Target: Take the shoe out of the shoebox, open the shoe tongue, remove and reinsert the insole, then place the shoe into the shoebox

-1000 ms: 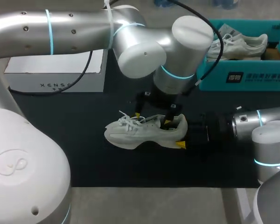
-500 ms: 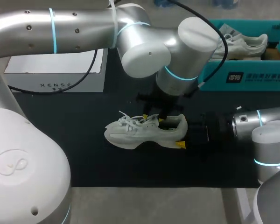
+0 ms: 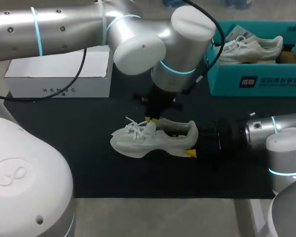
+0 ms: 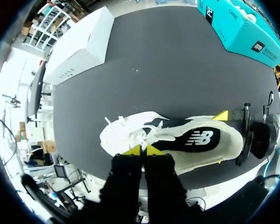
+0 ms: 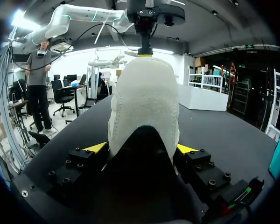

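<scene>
Looking down from the head view, the pale shoe lies on its sole on the black mat, toe toward the left arm's side and well apart from the teal shoebox, in which a second shoe rests. A white box stands at the mat's far left edge. The left gripper hangs right over the laces, while the right gripper sits at the heel. From the left wrist view, the left gripper has its yellow tips drawn almost together just above the laced part of the shoe; whether they pinch anything cannot be made out. The right gripper straddles the heel, and the shoebox and white box lie at the mat's far side. From the right wrist view, the right gripper clamps the shoe by the heel, one yellow tip pressed on each side, with the left gripper poised above the shoe's far end.
</scene>
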`<state>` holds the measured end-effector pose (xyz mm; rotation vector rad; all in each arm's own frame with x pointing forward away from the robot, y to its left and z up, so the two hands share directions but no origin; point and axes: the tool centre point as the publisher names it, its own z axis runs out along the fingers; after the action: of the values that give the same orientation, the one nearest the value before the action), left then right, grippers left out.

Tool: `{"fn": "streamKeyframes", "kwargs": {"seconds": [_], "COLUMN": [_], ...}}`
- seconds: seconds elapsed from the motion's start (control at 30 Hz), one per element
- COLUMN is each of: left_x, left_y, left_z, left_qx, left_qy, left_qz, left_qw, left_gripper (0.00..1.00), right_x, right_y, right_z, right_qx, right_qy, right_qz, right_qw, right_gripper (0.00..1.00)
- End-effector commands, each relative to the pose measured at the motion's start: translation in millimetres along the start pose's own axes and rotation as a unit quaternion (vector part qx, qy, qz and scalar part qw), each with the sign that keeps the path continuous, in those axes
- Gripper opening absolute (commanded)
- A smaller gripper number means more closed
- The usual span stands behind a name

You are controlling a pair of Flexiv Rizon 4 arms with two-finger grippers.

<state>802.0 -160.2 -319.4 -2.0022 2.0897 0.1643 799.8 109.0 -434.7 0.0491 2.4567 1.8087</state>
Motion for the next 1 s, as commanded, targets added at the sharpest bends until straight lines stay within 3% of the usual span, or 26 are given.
{"fn": "streamKeyframes", "kwargs": {"seconds": [0.03, 0.23, 0.43, 0.7, 1.0], "left_x": [-19.6, -46.6, -65.1, -74.3, -71.5], "left_y": [-9, -21, -20, -13, -6], "left_z": [-1, 7, 17, 30, 38], "left_qx": [-0.004, -0.025, -0.047, -0.072, -0.087], "left_qy": [0.021, 0.037, 0.047, 0.054, 0.054], "left_qz": [-0.006, -0.032, -0.043, -0.052, -0.047], "left_qw": [1.0, 0.998, 0.997, 0.995, 0.994], "left_gripper": [0.0, 0.0, 0.0, 0.0, 0.0], "right_x": [1.4, 1.4, 1.4, 1.4, 1.4], "right_y": [-7.7, -7.7, -7.7, -7.7, -7.7], "right_z": [5, 5, 5, 5, 5], "right_qx": [0.001, 0.001, 0.001, 0.001, 0.001], "right_qy": [-0.001, -0.001, -0.001, -0.001, -0.001], "right_qz": [0.0, 0.0, 0.0, 0.0, 0.0], "right_qw": [1.0, 1.0, 1.0, 1.0, 1.0], "right_gripper": [0.0, 0.0, 0.0, 0.0, 0.0]}}
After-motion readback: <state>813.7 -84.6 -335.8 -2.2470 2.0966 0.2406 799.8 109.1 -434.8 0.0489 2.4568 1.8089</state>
